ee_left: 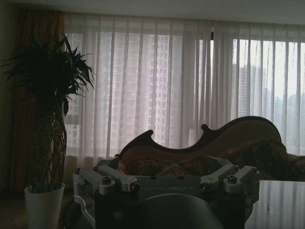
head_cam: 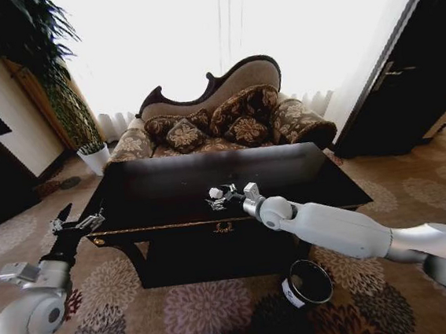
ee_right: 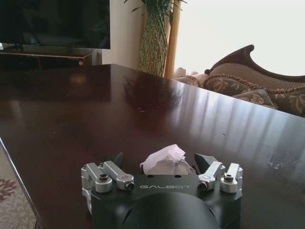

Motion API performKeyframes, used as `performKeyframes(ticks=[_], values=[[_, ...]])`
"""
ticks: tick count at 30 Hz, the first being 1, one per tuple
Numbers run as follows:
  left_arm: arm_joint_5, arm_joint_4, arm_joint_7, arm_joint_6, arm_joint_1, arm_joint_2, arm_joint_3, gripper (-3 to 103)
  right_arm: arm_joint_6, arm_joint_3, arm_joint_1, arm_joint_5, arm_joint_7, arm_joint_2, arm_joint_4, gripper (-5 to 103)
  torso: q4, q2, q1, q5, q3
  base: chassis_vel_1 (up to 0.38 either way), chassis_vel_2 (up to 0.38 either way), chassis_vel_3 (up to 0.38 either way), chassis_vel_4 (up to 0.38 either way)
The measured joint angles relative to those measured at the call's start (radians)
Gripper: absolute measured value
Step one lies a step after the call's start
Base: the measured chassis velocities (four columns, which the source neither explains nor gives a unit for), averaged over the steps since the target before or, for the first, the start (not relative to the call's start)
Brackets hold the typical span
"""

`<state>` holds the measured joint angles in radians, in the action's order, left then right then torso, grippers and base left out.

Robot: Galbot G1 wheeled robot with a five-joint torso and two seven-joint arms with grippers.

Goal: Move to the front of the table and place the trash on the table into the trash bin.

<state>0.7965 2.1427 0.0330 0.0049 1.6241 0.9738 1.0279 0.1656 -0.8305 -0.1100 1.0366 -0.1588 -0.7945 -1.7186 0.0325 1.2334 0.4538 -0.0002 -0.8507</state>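
Indoors, the robot's right gripper (head_cam: 219,196) reaches over the front half of the large rectangular table of glossy black wood (head_cam: 162,190), its arm stretching in from the right. Seen from the right wrist, the gripper (ee_right: 164,160) has its two dark fingers spread apart on either side of a crumpled white paper wad (ee_right: 165,161) that sits between them on the tabletop (ee_right: 71,114); the fingertips flank the wad with small gaps showing, so the paper lies framed rather than pinched. From the head camera the same wad (head_cam: 216,192) appears as a small white lump at the gripper's tip, near the table's front edge and just above the small gold ornament (head_cam: 223,228) on the front rail.

On the patterned carpet in front of the table, beneath the right arm, stands the small round dark trash bin (head_cam: 308,283) with a pale rim and white label, far lower than the tabletop.

The left gripper (head_cam: 77,224) hangs beside the table's left front corner, raised off the floor, its fingers parted and holding nothing.
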Motion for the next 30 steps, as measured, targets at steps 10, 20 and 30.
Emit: performKeyframes(ticks=[10, 20, 30], values=[[0.0, 0.0, 0.0, 0.0, 0.0, 0.0, 0.0, 100, 0.0, 0.001, 0.0, 0.002, 0.001, 0.018, -0.012, 51, -0.0001, 0.0, 0.0, 0.0, 0.0, 0.0, 0.0, 0.0, 0.0], [0.0, 0.0, 0.0, 0.0, 0.0, 0.0, 0.0, 100, 0.0, 0.008, -0.009, 0.003, 0.0, 0.026, -0.02, 19, 0.0, 0.0, 0.0, 0.0, 0.0, 0.0, 0.0, 0.0, 0.0], [0.0, 0.0, 0.0, 0.0, 0.0, 0.0, 0.0, 100, 0.002, 0.051, -0.04, 0.009, -0.007, 0.058, -0.062, 0, 0.0, 0.0, 0.0, 0.0, 0.0, 0.0, 0.0, 0.0, 0.0]])
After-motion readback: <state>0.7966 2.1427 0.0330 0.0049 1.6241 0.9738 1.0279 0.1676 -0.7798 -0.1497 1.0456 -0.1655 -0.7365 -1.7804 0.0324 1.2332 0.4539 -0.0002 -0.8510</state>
